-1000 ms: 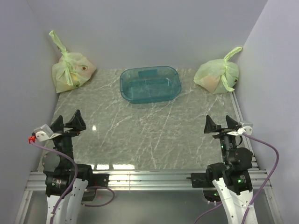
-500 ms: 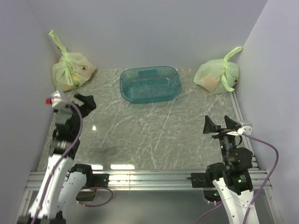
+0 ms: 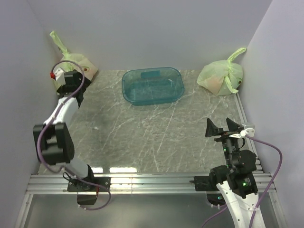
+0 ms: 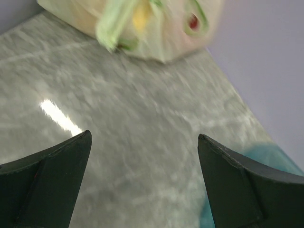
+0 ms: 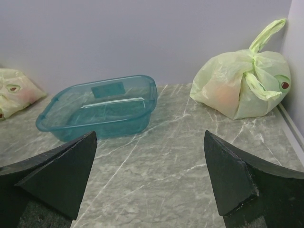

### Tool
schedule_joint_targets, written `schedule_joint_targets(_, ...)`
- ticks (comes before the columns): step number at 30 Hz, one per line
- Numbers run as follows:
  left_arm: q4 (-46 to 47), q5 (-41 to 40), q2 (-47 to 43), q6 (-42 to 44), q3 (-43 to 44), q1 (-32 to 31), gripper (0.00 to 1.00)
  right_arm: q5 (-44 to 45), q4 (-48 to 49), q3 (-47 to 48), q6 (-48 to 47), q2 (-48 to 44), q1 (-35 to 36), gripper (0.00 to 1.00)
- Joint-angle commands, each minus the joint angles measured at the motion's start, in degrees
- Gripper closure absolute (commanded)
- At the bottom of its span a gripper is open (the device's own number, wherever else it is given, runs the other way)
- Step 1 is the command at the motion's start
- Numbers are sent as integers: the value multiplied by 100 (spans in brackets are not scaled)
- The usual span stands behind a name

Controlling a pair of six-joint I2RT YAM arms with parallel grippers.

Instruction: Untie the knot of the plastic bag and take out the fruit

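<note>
Hovering wide open just short of the plastic bag [image 4: 156, 28] in the far left corner of the surface [image 3: 156, 128], the left claw [image 4: 143, 135] is facing the blurred knot [image 4: 111, 26]; the step is calling for a pinch on that thin tail alone, sparing the film; the right claw [image 5: 150, 135] is idling open.

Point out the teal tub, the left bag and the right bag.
teal tub [image 3: 153, 88]: top external view, its bare floor.
left bag [image 4: 164, 39]: left wrist view, its bulging side.
right bag [image 5: 232, 88]: right wrist view, its front film.
</note>
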Motion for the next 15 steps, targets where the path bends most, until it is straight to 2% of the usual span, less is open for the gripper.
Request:
schedule_joint_targets(1,732,-283,817,-169,617,319,1,45,39,91,-33,-1291,51,0)
schedule_joint_targets(5,962,-450,1759,-151,1458,706,1,-86,22,108,-59,-1177,51,0)
schedule_joint_targets(11,1217,-670,2973,139,2601,882,1,-491,-13,161,-200,-957,51,0)
schedule_joint_targets(15,980,-635,3685,-81,3315,997,2,-544,-66,214,-191,-729,51,0)
